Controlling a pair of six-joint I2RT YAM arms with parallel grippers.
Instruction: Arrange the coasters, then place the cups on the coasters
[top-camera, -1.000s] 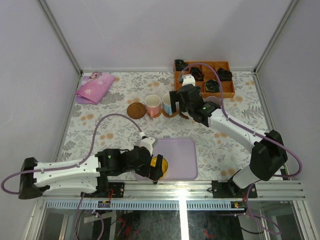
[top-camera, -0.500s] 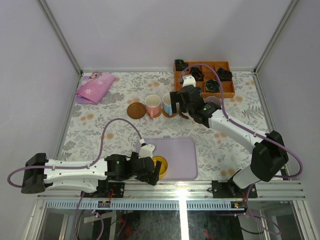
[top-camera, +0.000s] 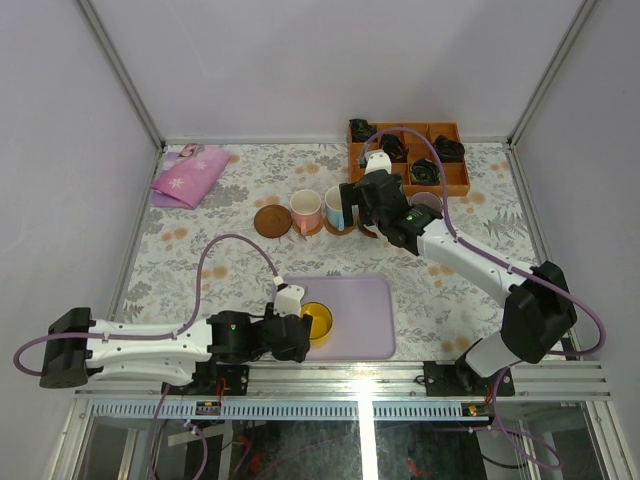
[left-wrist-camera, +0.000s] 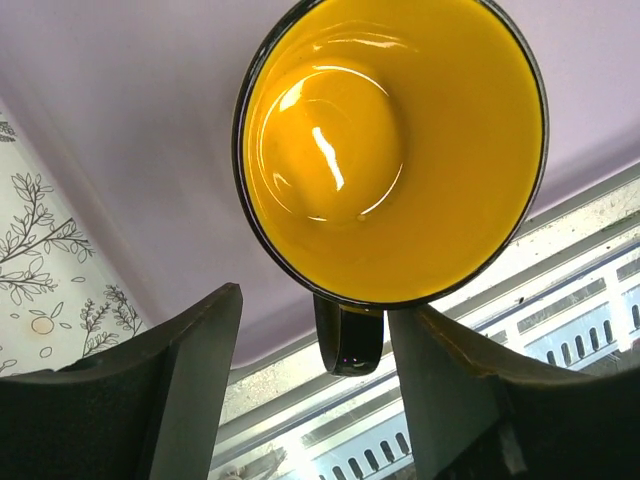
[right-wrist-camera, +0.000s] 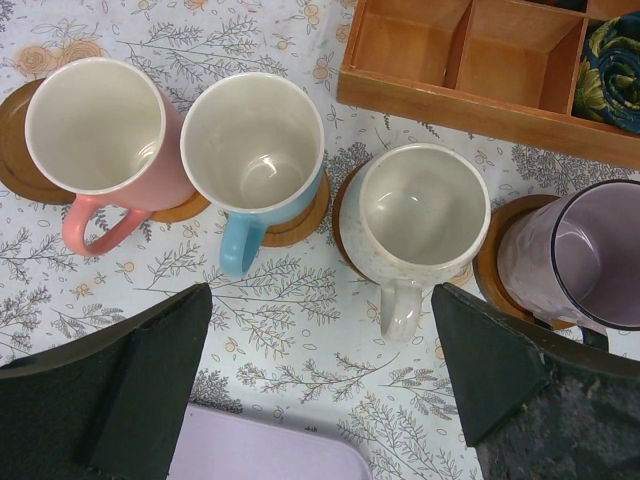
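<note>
A yellow cup (top-camera: 318, 322) (left-wrist-camera: 390, 150) stands upright on the lavender tray (top-camera: 362, 318), its dark handle (left-wrist-camera: 348, 338) pointing at the near rail. My left gripper (top-camera: 302, 334) (left-wrist-camera: 315, 318) is open, one finger on each side of that handle, with a gap on the left side. Farther back, a pink-handled cup (right-wrist-camera: 95, 125), a blue cup (right-wrist-camera: 250, 140), a cream cup (right-wrist-camera: 425, 215) and a purple cup (right-wrist-camera: 590, 255) each stand on a brown coaster (right-wrist-camera: 300, 222). One coaster (top-camera: 271, 220) lies bare. My right gripper (top-camera: 365, 215) (right-wrist-camera: 320, 300) hovers open above the row.
An orange-brown compartment box (top-camera: 452, 182) (right-wrist-camera: 450, 95) holding dark rolled items sits at the back right. A pink cloth (top-camera: 190, 178) lies at the back left. The metal rail (left-wrist-camera: 570, 300) runs along the near edge just beyond the tray.
My left gripper has drawn back to the left off the yellow cup, leaving the cup's top in view, and its jaws have narrowed around the handle. The right arm has not moved.
</note>
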